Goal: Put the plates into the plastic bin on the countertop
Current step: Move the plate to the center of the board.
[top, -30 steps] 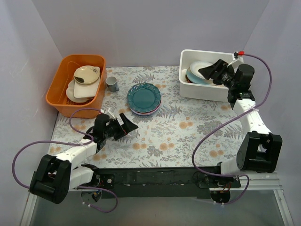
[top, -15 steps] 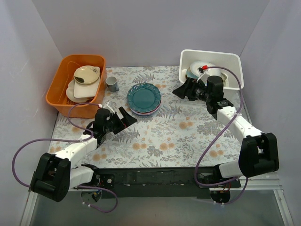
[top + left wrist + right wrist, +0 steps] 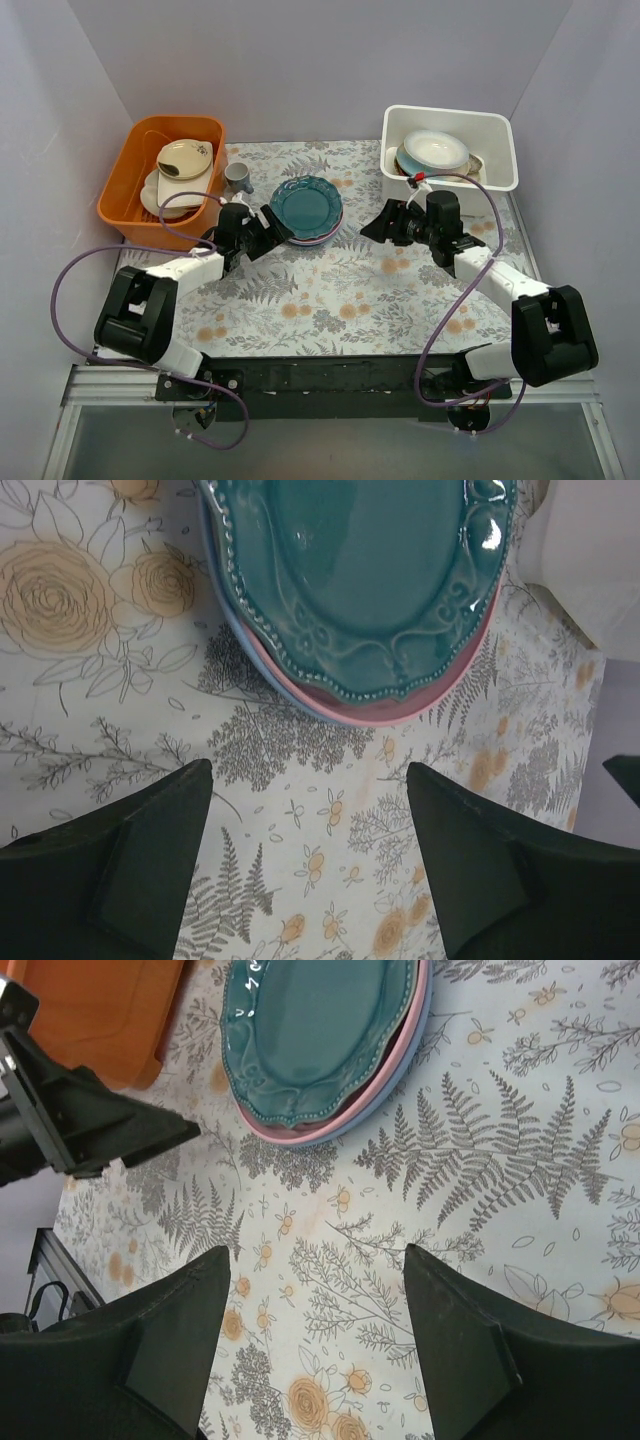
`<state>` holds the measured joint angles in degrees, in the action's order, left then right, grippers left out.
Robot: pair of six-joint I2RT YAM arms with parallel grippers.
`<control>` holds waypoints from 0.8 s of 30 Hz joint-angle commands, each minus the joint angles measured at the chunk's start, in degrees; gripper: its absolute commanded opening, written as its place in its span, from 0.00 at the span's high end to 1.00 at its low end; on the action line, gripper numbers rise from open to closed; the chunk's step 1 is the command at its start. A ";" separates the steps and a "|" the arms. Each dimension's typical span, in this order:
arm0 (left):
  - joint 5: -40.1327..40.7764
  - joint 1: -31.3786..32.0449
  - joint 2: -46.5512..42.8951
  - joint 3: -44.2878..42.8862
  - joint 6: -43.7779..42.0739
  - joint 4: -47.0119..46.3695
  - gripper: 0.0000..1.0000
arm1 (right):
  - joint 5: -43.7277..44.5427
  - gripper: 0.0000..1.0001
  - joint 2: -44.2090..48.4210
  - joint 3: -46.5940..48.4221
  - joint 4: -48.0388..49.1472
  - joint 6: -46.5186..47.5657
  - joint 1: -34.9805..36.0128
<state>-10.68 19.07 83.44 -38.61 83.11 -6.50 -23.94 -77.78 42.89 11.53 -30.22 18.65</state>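
A stack of plates sits mid-countertop, a teal scalloped plate (image 3: 306, 205) on top of a pinkish plate (image 3: 400, 712) and a light blue plate (image 3: 235, 630). My left gripper (image 3: 275, 235) is open just left of the stack's near edge, nothing between its fingers (image 3: 150, 860). My right gripper (image 3: 375, 225) is open to the right of the stack, low over the countertop (image 3: 330, 290), and also empty. The teal plate (image 3: 315, 1030) lies ahead of the right gripper (image 3: 317, 1250). The white plastic bin (image 3: 450, 190) at the back right holds several plates (image 3: 435, 150).
An orange tub (image 3: 125, 200) with beige dishes (image 3: 183, 160) stands at the back left, and a small grey cup (image 3: 238, 178) is beside it. The left gripper (image 3: 90, 1110) shows in the right wrist view. Purple walls close in three sides.
My right arm has come out of the bin and swung down and left toward the plate stack. My left arm has reached forward to the stack's edge, its jaws slightly narrower.
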 commanded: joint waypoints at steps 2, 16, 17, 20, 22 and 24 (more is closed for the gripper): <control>3.82 -0.79 5.06 -7.42 -2.25 -1.23 0.26 | 0.13 0.24 3.16 -2.90 2.80 0.42 0.51; 4.70 -1.05 20.53 -16.58 -6.12 0.26 0.38 | -0.31 0.24 3.69 -5.80 3.23 0.42 0.51; 4.61 -0.97 21.14 -16.67 -6.12 0.18 0.41 | -0.49 0.24 3.60 -5.89 3.50 0.34 0.51; 3.47 -0.97 22.64 -16.67 -6.38 -0.18 0.62 | -0.93 0.24 3.16 -6.24 4.11 -0.19 0.50; 2.42 -1.05 22.91 -15.89 -6.82 -0.53 0.88 | -1.02 0.24 2.81 -6.42 4.20 -0.28 0.51; 1.72 -1.05 22.56 -14.92 -7.00 -1.32 1.00 | -1.02 0.24 2.46 -6.59 4.73 -0.45 0.51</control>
<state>-7.97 17.34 105.38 -54.52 80.79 -9.80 -24.23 -75.09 36.82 12.95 -30.28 18.90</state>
